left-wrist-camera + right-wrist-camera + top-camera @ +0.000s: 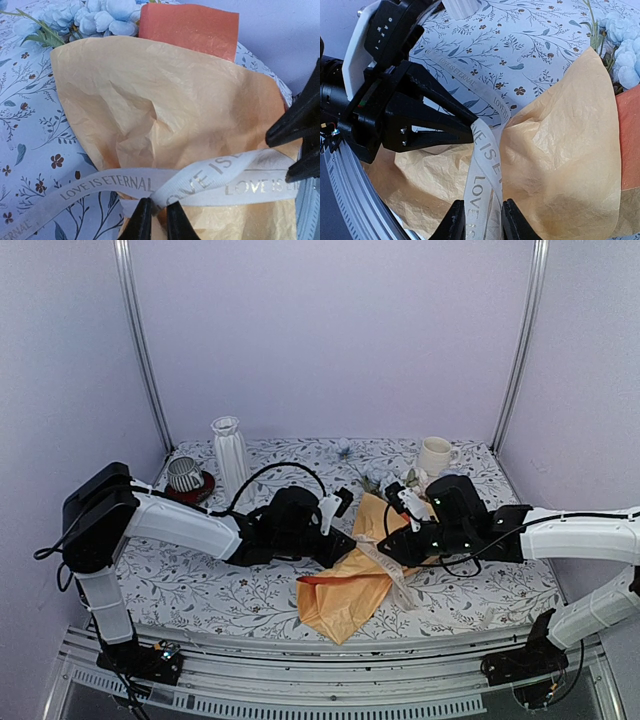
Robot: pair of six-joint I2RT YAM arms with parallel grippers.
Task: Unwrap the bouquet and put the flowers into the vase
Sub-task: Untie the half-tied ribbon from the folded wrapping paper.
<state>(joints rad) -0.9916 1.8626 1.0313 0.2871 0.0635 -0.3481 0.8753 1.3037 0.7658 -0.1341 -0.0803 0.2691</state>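
The bouquet (345,590) is lying mid-table (200,580) between the arms, with its stem end pointing at the near edge and its blooms pointing far right. The left gripper (155,220) and right gripper (480,222) are facing each other across it, the left pinching the ribbon (100,182) in narrow jaws, the right still open around it; both are sitting equally near. The vase (229,452) is standing well apart at far left, leaving open room on both sides for pulling the ribbon apart.

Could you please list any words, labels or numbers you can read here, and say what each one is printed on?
"LOVE IS ETERNAL": printed repeatedly along the whitish ribbon tied around the bouquet's orange paper; some repeats are cut off by folds.
No other text can be read in any view.
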